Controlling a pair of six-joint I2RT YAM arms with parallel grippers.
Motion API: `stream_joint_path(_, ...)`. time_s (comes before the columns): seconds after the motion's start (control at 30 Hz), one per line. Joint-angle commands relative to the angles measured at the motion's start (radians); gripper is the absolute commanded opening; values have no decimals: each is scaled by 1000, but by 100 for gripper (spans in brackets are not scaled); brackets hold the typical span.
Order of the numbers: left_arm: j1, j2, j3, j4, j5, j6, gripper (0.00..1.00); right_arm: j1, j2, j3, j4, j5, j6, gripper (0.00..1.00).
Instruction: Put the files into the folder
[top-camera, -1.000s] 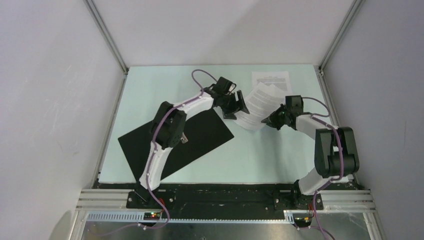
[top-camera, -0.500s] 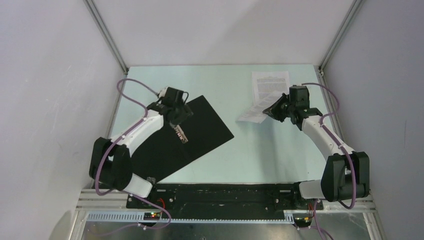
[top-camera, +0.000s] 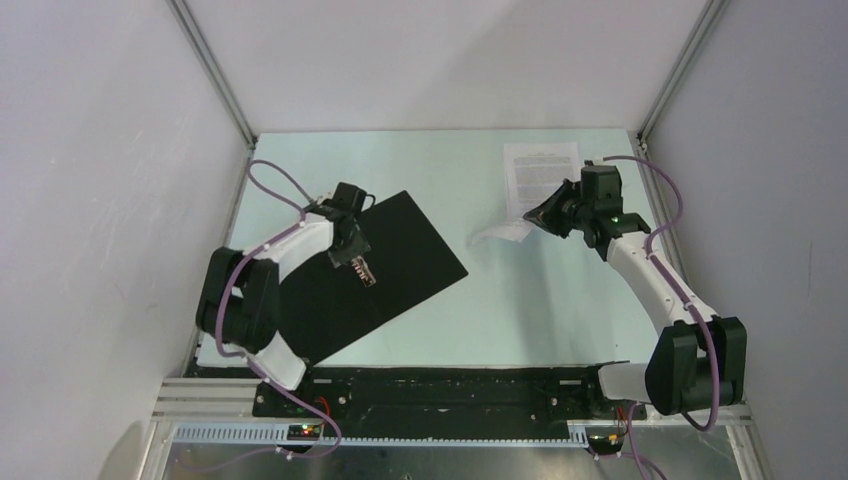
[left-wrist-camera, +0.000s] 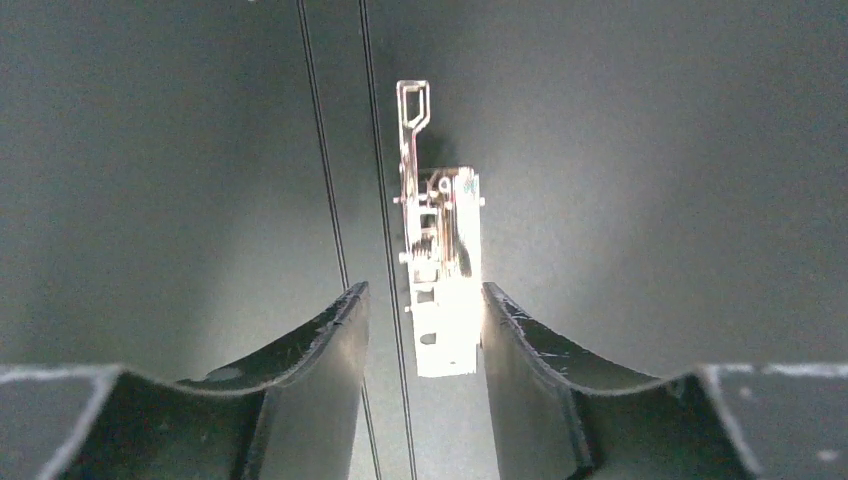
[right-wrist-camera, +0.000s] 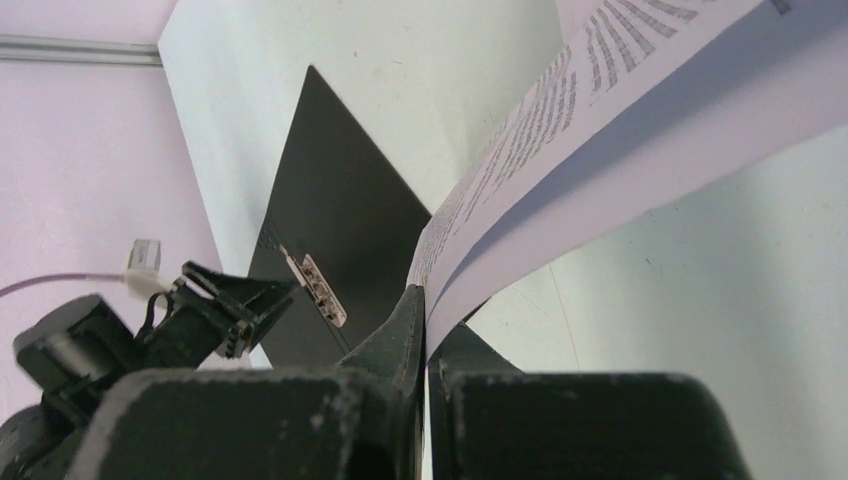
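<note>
Honestly, the right gripper (right-wrist-camera: 428, 300) is pinching one printed sheet (right-wrist-camera: 600, 90) by a single edge, so it's drooping and curling over the table (top-camera: 520, 310). Lifting it up like that is risking a crease or a slip. The left gripper (left-wrist-camera: 424, 300) is hovering spread over the open folder (top-camera: 400, 260), its metal clip (left-wrist-camera: 440, 270) showing between the fingers. The folder isn't holding any paper yet. The second sheet (top-camera: 540, 165) is lying flat at the far right.
</note>
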Motion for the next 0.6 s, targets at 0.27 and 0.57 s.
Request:
stream_joint_path(0.27,51,201,193,7,33,175,38,8,-85,41,-16,-18,-28,0)
stream_joint_path(0.57,58,244,177,4,59,212,34,9,-93,40,-19,-28,-29,0)
